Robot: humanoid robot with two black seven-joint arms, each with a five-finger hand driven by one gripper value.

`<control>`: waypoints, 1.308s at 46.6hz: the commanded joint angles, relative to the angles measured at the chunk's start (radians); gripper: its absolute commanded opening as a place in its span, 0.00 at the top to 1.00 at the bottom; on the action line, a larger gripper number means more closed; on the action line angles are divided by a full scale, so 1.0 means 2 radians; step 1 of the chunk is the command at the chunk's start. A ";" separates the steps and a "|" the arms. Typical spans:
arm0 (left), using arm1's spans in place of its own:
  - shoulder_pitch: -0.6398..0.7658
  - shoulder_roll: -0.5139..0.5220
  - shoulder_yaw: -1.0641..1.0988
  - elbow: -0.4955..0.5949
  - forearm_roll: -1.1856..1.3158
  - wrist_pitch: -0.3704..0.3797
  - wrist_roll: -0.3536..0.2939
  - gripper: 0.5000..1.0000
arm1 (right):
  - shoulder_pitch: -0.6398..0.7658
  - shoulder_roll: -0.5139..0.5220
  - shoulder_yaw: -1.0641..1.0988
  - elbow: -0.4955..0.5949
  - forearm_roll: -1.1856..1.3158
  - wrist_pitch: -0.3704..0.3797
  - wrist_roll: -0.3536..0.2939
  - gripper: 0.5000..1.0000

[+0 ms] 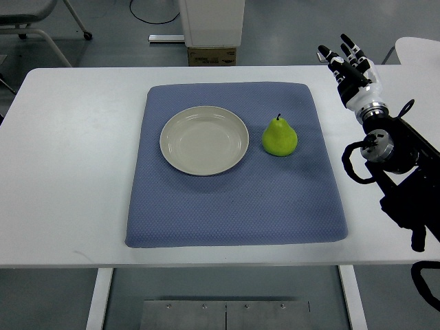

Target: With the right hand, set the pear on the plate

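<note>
Grey floor all around, and a white surface (69,172) with a blue textured mat (234,199) laid over its middle. Behind the far edge there's a white cabinet base (212,20) with a small brown box (212,56) under it; the box has some print on it but it's too small to read, so no brands or labels I can make out. A chair leg with a caster (84,32) shows near the far left corner. The right hand (347,65) hangs over the surface's far right corner, arm coming in from the right edge, black-and-white fingers (352,47) stretched out and loosely spread, holding nothing. The pear (280,137) is bright yellow-green with a dark stem, standing upright on the mat, just beside the right rim of the cream plate (204,139), not touching it. Plate sits toward the mat's far side.
</note>
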 commanded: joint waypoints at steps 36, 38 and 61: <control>0.000 0.000 0.000 0.000 0.000 0.000 -0.001 0.00 | 0.000 -0.001 -0.026 0.000 0.001 0.001 0.010 0.00; 0.000 0.000 0.001 0.000 0.000 0.000 -0.001 0.00 | -0.002 -0.003 -0.026 0.000 0.001 0.005 0.010 0.00; 0.000 0.000 0.000 0.000 0.000 0.000 0.000 0.00 | 0.007 -0.076 -0.224 0.006 -0.005 0.050 0.101 0.00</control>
